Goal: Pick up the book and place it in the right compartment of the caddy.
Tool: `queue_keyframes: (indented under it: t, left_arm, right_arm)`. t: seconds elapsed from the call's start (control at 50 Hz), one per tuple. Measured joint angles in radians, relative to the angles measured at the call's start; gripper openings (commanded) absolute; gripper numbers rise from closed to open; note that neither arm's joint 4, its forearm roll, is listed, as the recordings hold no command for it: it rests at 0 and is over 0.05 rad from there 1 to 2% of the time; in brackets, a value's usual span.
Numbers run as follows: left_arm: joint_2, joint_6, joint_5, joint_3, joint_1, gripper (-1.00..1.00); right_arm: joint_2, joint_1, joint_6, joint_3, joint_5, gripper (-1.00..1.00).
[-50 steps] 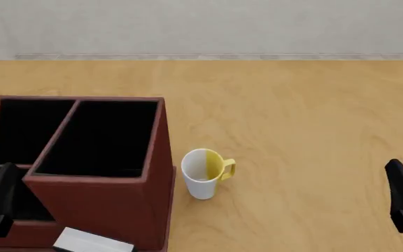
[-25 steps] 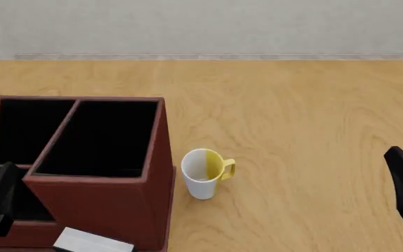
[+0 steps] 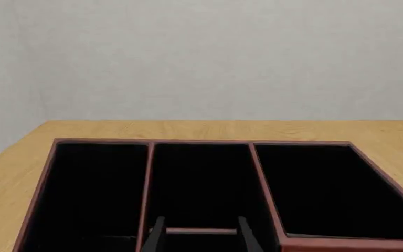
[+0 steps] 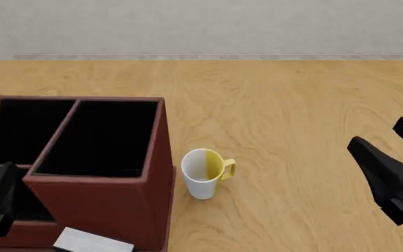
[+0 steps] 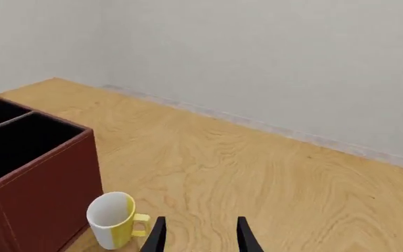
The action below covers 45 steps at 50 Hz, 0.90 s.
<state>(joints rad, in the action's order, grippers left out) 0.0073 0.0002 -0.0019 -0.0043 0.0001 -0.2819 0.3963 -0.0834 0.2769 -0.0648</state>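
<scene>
Front view: the right gripper [image 4: 387,176] is seen swung inward from the table's right edge toward the white-and-yellow mug [image 4: 205,174], jaws spread and empty like the idle left gripper's [image 3: 200,239], while the small pale grey-white book [image 4: 92,242] lies ungrasped against the reddish-brown leather-look caddy's [image 4: 96,207] near wall, outside the large black-lined right compartment [image 4: 100,137].

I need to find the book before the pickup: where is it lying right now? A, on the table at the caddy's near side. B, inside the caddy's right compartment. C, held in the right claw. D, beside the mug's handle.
A: the book lies flat against the near wall of the caddy, outside its bays.
</scene>
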Motion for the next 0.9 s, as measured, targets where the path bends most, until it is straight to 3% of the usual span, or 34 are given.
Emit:
queue_keyframes:
  t: [0.34, 0.5, 0.9]
  left_arm:
    - [0.0, 0.0, 0.0, 0.0, 0.0, 1.0]
    - [0.0, 0.0, 0.0, 0.0, 0.0, 1.0]
    - [0.0, 0.0, 0.0, 0.0, 0.0, 1.0]
  right_arm:
    - [-0.173, 0.228, -0.035, -0.029, 0.098, 1.0]
    - [-0.291, 0.317, -0.051, -0.044, 0.188, 1.0]
    - [-0.502, 0.502, -0.038, -0.024, 0.32, 1.0]
